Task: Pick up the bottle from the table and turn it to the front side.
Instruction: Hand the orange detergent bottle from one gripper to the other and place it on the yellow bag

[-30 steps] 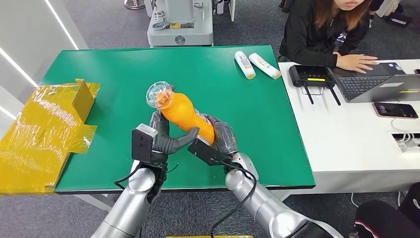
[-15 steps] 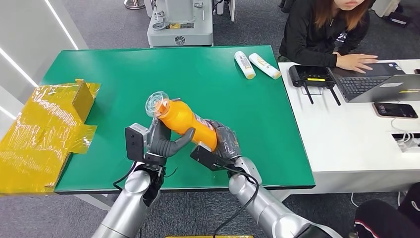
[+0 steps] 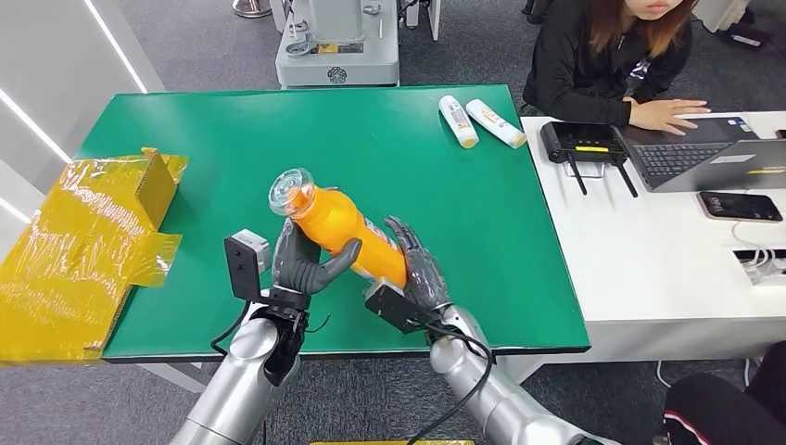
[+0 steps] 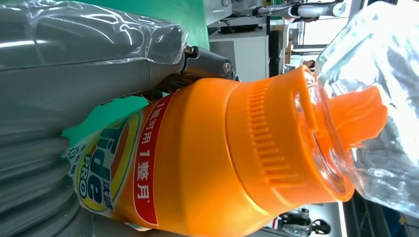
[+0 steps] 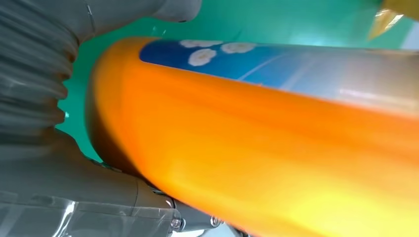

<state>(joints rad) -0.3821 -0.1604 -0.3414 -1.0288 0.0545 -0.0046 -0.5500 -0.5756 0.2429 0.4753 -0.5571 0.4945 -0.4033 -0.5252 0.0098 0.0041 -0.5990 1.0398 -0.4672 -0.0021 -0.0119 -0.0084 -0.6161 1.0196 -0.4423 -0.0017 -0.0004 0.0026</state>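
Head view: the orange bottle [image 3: 348, 230] is off the green table [image 3: 213, 139], tilted, over the near half of the table towards its front edge, clear cap [image 3: 290, 190] pointing up and towards the far left corner, base down towards the right hand [image 3: 419, 269]. Left hand [image 3: 304, 262] grasps the bottle's middle from the left: thumb wrapped across the orange body, dark fingers behind it. Right hand sits at the base end, fingers stretched along the bottle's right side and touching it; whether this is a true grip, I cannot tell. Two white tubes [image 3: 479, 120] lie at the table's far right corner, well apart from the bottle. Yellow wrapped packaging [image 3: 79, 246] overhangs the table's left edge. A white desk [image 3: 649, 269] adjoins the right edge, carrying a black router [image 3: 589, 142], a laptop [image 3: 709, 153] and a phone [image 3: 739, 205]; a person [image 3: 612, 56] sits behind it with a hand on the keyboard. Left wrist view: bottle [image 4: 207, 158] close up, a "Tide PRO" label with Chinese text on a red band, ribbed orange collar, orange spout under the clear cap [image 4: 375, 108]; the left hand's grey thumb [image 4: 89, 54] lies against the body beside the label. Right wrist view: bottle [image 5: 257, 163] blurred, orange with a blue flowered label panel; the right hand's grey cover [image 5: 34, 98] sits at its base end, green table beyond.
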